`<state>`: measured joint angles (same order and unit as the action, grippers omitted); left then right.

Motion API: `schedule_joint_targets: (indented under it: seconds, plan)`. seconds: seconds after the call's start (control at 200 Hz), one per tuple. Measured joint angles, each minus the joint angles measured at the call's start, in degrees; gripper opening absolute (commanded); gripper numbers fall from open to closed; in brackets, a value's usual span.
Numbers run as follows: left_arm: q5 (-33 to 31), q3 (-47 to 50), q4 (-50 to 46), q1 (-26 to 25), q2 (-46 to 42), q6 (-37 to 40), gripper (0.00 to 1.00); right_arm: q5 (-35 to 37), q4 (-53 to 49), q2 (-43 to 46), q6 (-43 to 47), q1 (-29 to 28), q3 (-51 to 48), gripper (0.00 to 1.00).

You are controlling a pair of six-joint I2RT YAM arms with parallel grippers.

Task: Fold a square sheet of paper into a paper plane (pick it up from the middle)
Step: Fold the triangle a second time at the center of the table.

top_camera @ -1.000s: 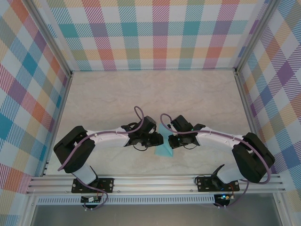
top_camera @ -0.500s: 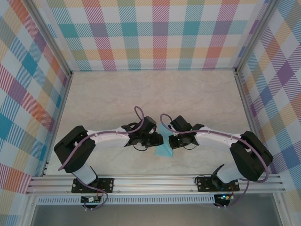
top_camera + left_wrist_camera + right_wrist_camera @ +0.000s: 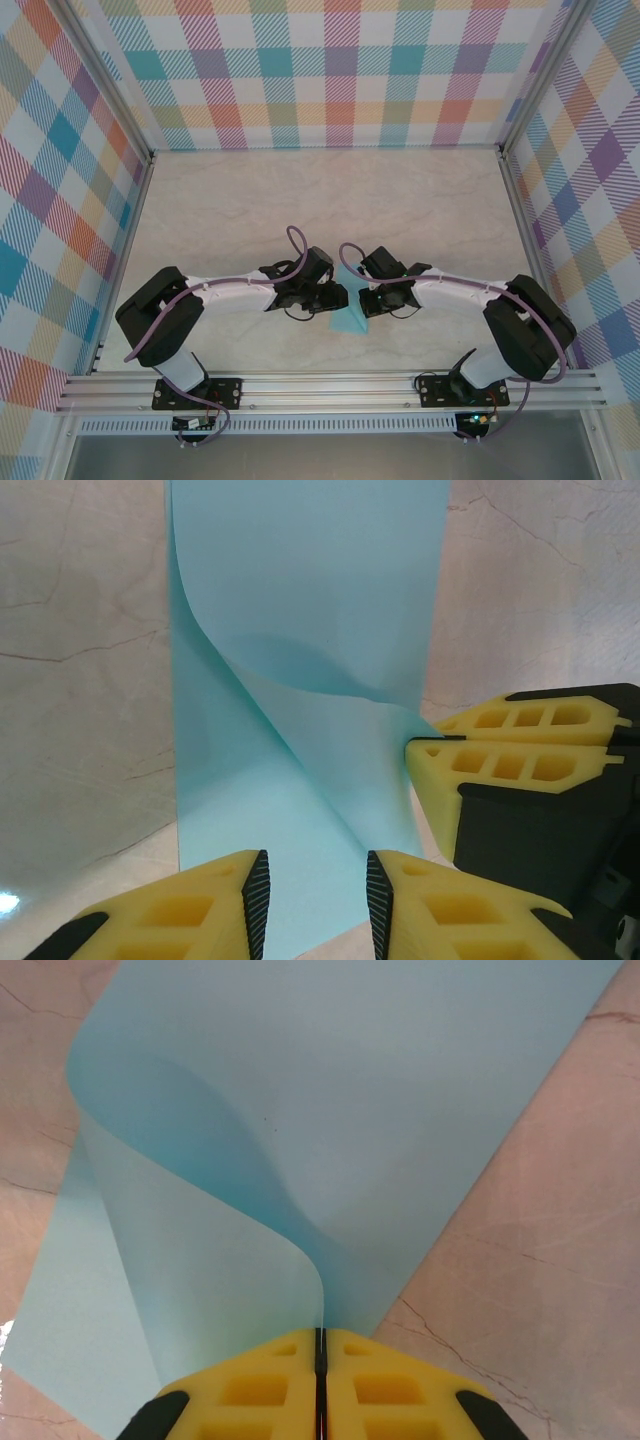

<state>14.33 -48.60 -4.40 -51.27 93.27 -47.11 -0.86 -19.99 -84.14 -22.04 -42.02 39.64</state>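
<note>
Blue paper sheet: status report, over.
Right end effector shut on blue paper sheet edge. Left end effector open above it. Sheet folded in half, top layer's corner curled over. No obstructions seen.

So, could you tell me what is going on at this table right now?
Both arms are working on the square sheet of paper, which lies near the middle of the table. The right gripper is shut on the sheet at its edge and holds that part lifted, so the paper curls over itself in a soft loop with no new crease pressed in. The left gripper is open over the flat part. No plane shape yet.
</note>
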Motion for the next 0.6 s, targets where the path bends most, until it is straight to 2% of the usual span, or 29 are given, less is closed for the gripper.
schedule_joint_targets:
  seconds: [0.6]
  plan:
    - [0.0, -0.1, -0.2, 0.0, 0.0, 0.0, 0.33, 0.0, 0.1, -0.7, 0.0, 0.0, 0.0, 0.10]
